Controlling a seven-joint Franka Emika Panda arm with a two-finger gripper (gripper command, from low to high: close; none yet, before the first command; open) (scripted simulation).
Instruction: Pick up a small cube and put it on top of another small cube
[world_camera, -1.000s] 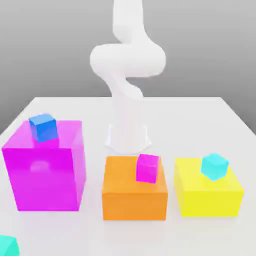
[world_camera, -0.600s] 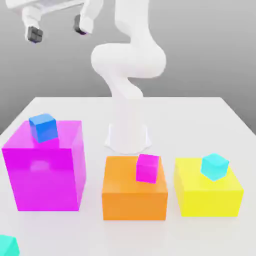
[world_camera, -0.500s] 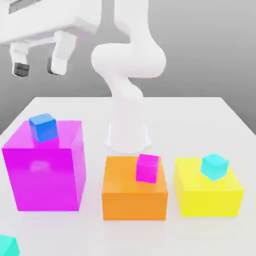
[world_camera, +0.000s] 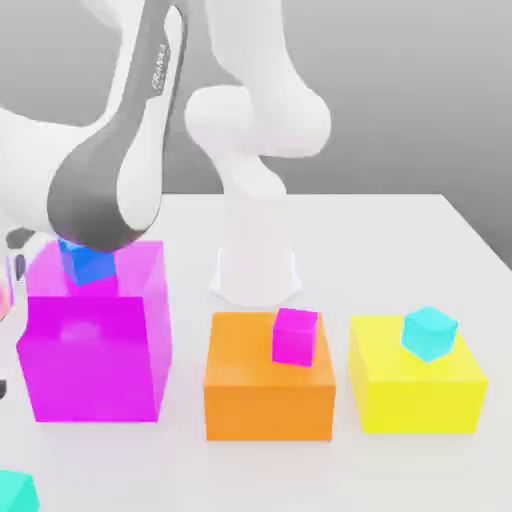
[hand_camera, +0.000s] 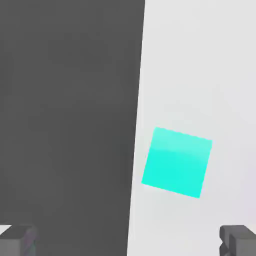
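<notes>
as arm bends low | end effector (hand_camera: 128, 240) wide open, empty | above teal cube (hand_camera: 177, 161)

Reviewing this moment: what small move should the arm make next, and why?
Probably shift the open gripper until the small teal-green cube sits midway between the fingertips, then descend. In the hand view the cube lies off-centre, near the table edge, with nothing held, and the exterior view shows the small magenta-pink cube waiting on the orange block.
</notes>
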